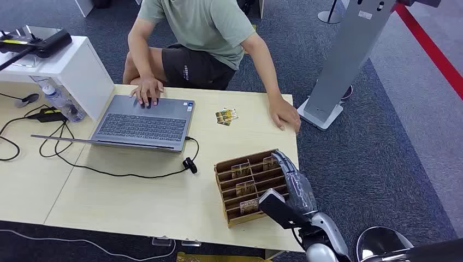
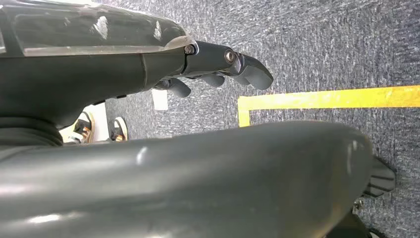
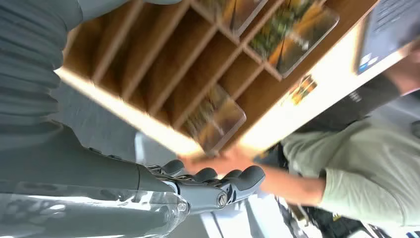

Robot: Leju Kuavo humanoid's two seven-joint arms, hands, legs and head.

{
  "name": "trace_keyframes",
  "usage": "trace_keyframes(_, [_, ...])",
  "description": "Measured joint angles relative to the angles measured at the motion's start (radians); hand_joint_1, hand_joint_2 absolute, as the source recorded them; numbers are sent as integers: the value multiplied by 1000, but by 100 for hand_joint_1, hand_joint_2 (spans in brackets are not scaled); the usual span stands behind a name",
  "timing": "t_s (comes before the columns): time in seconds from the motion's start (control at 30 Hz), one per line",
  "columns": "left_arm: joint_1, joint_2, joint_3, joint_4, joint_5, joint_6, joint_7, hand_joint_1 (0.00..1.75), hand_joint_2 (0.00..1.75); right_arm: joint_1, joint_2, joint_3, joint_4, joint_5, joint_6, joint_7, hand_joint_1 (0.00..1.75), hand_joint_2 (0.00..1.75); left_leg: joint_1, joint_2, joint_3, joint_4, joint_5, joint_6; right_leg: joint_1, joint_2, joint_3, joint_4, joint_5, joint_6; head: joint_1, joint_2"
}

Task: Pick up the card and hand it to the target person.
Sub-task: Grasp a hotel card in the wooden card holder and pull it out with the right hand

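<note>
1. Right hand sits over the rack at the desk's near right corner, fingers stretched out toward the far slots, nothing in it yet. In the wrist view the fingers are extended, slightly curled and bare.
2. Cards stand upright in the rack's slots, prob. so an edge sticks up for pinching; the card in the far right slot lies just beside the fingertips, so I'd guess that's the target. More cards in the slots nearer the robot.
3. Left hand hangs by the robot's side above carpet, fingers open, only slightly bent, holding nothing.
4. Person sits across the desk; one hand rests on the laptop, the other lies flat at the desk's far right edge, near the rack. Likely placed there ready to receive.
5. Loose cards lie flat mid-desk, betw. laptop and that hand; harder to lift, I'd think.
6. Room: rack nearly meets the desk's right edge, so the arm comes in from the open carpet side. Bare desk betw. rack and the person's hand gives a short handover path. Cable and its plug lie left of the rack, out of the way.
</note>
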Motion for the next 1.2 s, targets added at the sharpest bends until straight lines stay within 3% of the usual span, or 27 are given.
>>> trace_keyframes(0.2, [0,0,0,0,-19,-8,4,0,0,-81,6,11,-56,283,104,170,0,175,0,0,0,0,0,0,0,0,0,0,0,0,0,0])
trace_keyframes(0.37, [-1,0,-1,0,-24,-11,7,0,0,-150,11,36,-93,366,185,240,5,175,0,0,0,0,0,0,0,0,0,0,0,0,0,0])
trace_keyframes(0.7, [-3,0,-2,0,-17,-10,10,0,0,-281,26,99,-93,383,261,336,50,175,0,0,0,0,0,0,0,0,0,0,0,0,0,0])
trace_keyframes(0.83, [-3,0,-2,0,-16,-10,10,0,0,-285,27,101,-92,383,263,338,51,175,0,0,0,0,0,0,0,0,0,0,0,0,0,0])
trace_keyframes(0.97, [-3,0,-2,0,-6,-4,16,0,0,-357,49,149,-50,366,255,408,50,175,0,-1,-1,0,0,0,0,0,0,0,0,0,0,0])
trace_keyframes(1.2, [-3,0,-2,0,1,0,18,0,0,-368,56,174,-30,344,220,468,62,175,0,-1,-1,0,0,0,0,0,0,0,0,0,0,0])
